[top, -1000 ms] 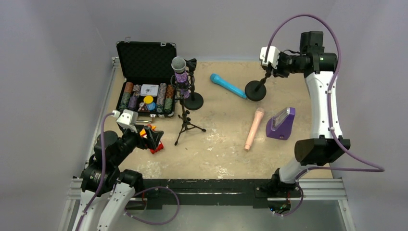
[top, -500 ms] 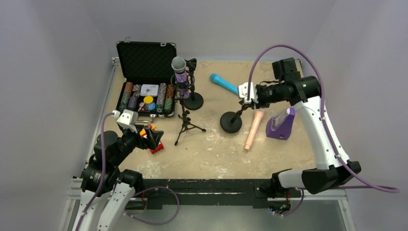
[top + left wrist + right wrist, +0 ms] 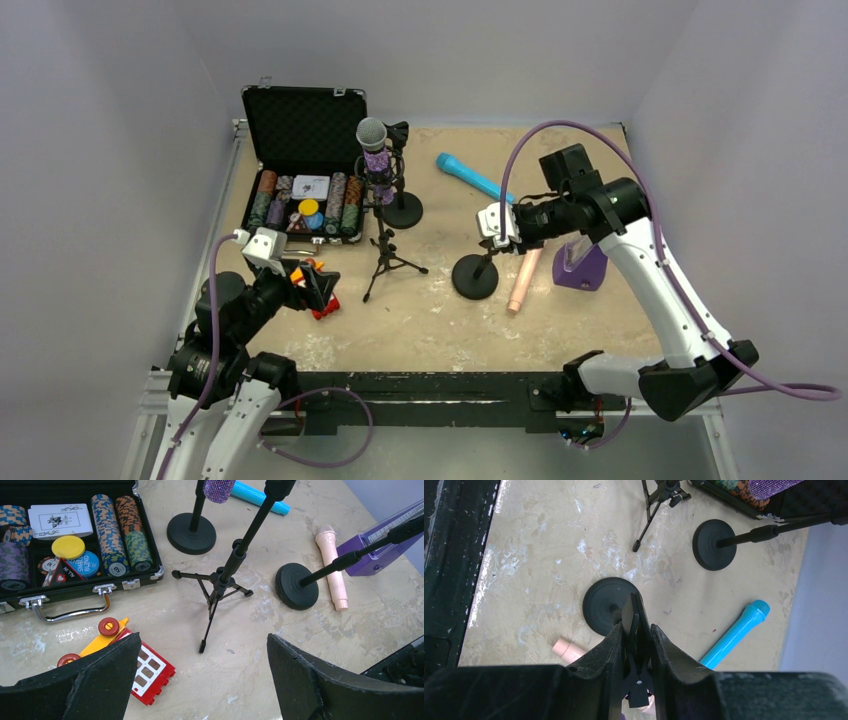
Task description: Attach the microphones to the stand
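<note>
Gripping the clip end of the black round-based microphone stand (image 3: pixel 475 277), the right gripper (image 3: pixel 634 630) is clamped shut; stand tilted, base mid-worktop just beside the pale pink microphone (image 3: pixel 518 292), probably staged for loading. Toward the far edge: the bright blue microphone (image 3: pixel 470 177). Clipped on the black tripod stand (image 3: pixel 384 240): the glittery purple microphone with silver mesh head (image 3: pixel 375 158). Near the left near corner: the left gripper (image 3: pixel 312 287), jaws apart. Unclear: whether the base sits flat; pink far end hidden by the arm overhead.
</note>
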You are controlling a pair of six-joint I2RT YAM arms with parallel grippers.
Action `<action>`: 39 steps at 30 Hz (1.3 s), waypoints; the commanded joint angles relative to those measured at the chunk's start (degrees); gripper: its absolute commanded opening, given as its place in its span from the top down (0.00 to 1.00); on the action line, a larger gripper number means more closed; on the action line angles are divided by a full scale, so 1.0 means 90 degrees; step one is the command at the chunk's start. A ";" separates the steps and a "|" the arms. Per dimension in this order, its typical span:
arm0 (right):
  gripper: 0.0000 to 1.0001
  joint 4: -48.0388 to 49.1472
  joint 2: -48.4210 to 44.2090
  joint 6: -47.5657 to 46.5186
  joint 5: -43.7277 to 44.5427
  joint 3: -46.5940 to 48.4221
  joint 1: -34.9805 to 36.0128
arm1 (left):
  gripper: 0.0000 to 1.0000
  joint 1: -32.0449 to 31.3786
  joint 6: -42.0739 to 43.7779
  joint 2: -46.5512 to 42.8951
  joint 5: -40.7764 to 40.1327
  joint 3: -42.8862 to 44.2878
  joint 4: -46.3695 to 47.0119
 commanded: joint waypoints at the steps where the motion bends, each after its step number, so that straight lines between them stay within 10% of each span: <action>1: 0.80 0.0170 -0.0080 0.0298 -0.0276 -0.0153 0.0110 | 0.00 0.0004 0.0094 0.0046 -0.0051 -0.0021 0.0139; 19: 0.24 0.0265 -0.0303 0.1234 -0.0549 0.0259 0.0160 | 0.01 0.0004 0.0097 0.0045 -0.0046 -0.0021 0.0135; 39: 0.16 -0.0133 -0.0659 0.1437 -0.0756 0.0803 0.0089 | 0.01 0.0004 0.0097 0.0026 -0.0051 -0.0021 0.0132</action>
